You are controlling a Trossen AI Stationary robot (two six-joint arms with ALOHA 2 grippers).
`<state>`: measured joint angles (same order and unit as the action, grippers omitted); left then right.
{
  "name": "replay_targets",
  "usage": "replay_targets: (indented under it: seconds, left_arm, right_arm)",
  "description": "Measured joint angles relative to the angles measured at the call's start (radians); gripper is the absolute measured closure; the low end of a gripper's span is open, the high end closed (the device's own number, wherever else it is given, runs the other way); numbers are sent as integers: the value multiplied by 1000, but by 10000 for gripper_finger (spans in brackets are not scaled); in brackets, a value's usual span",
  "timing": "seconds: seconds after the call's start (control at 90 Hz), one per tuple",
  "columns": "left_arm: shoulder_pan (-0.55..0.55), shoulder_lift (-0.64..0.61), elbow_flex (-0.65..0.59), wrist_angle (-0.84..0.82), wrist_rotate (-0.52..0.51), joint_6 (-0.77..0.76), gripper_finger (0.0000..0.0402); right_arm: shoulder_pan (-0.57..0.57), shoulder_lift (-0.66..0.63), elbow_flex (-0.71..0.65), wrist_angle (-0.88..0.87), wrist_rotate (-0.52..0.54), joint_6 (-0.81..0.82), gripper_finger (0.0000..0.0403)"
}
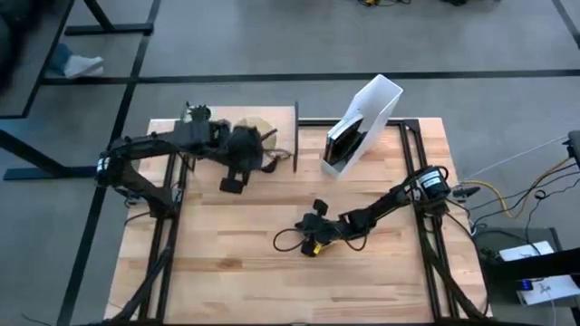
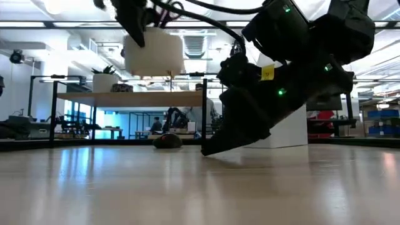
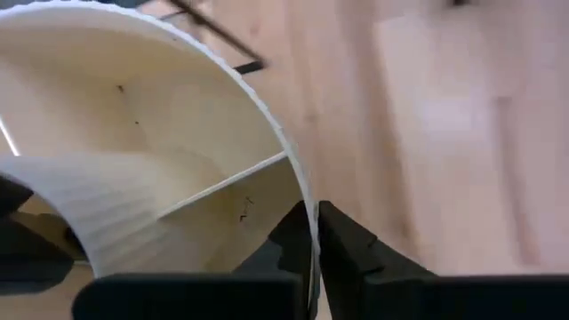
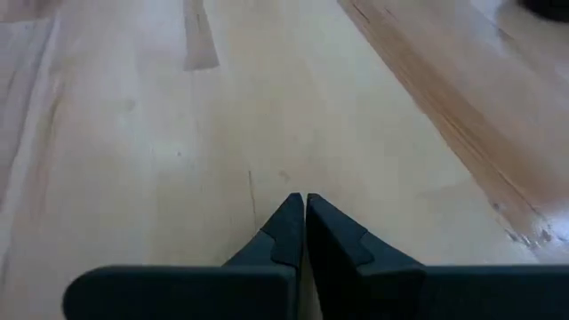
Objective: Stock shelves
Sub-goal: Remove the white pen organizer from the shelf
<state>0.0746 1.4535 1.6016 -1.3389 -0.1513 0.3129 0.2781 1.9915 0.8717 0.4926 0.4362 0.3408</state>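
A white cup (image 3: 151,169) is held by its rim in the left gripper (image 3: 313,233) above the shelf (image 2: 128,97); lowering onto the table appears next, while the right gripper (image 4: 305,218) rests shut nearby on the table (image 1: 254,272).

there are no words or numbers that can be read in any of the pictures. a small yellow tag (image 2: 267,72) sits on the dark arm in the low view, and it shows again as a yellow spot (image 1: 311,248) from above, but the marks on it are too tiny to read. white papers (image 1: 544,288) lie on the floor beside the desk, and their print is too small to make out.
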Motion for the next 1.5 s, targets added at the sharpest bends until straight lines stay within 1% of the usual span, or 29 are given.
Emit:
replay_targets:
  seconds: [0.167, 0.289, 0.389, 0.5, 0.611, 0.7, 0.844, 0.944, 1.067, 1.178, 1.267, 1.378, 1.5]
  left_arm:
    - [-145, -24, -5, -37, 66, -162, 402]
    - [-262, -28, -6, -53, 68, -274, 402]
    - [-362, -27, -17, -57, 66, -404, 402]
    - [-479, -31, -59, -54, 64, -534, 402]
    - [-592, -46, -133, -43, 52, -685, 401]
    - [-674, -56, -211, 14, 47, -797, 401]
    - [-800, -67, -368, 179, 43, -974, 401]
    - [-883, -67, -475, 302, 38, -1091, 401]
    - [-967, -58, -563, 425, 4, -1233, 401]
    - [-1039, -40, -600, 498, -52, -1314, 401]
    - [-1092, -20, -605, 528, -84, -1376, 401]
    - [-1163, 10, -601, 536, -107, -1471, 401]
    - [-1237, 43, -593, 548, -108, -1570, 401]
  right_arm:
    - [6, 0, 20, -8, -1, 0, 403]
    - [6, 0, 30, -8, -2, 34, 403]
    - [6, 0, 31, -9, -4, 73, 403]
    - [6, 0, 31, -9, -61, 65, 403]
    - [6, 0, 31, -9, -120, 60, 403]
    - [6, 0, 31, -9, -134, 59, 403]
    - [6, 0, 31, -9, -133, 48, 403]
    - [6, 0, 31, -9, -132, 18, 403]
    - [2, 0, 31, 12, -122, -34, 403]
    - [-7, 0, 36, 102, -121, -107, 403]
    - [-10, 0, 80, 125, -119, -166, 402]
    - [-7, 15, 171, 127, -124, -233, 390]
    - [-5, 73, 307, 122, -156, -272, 360]
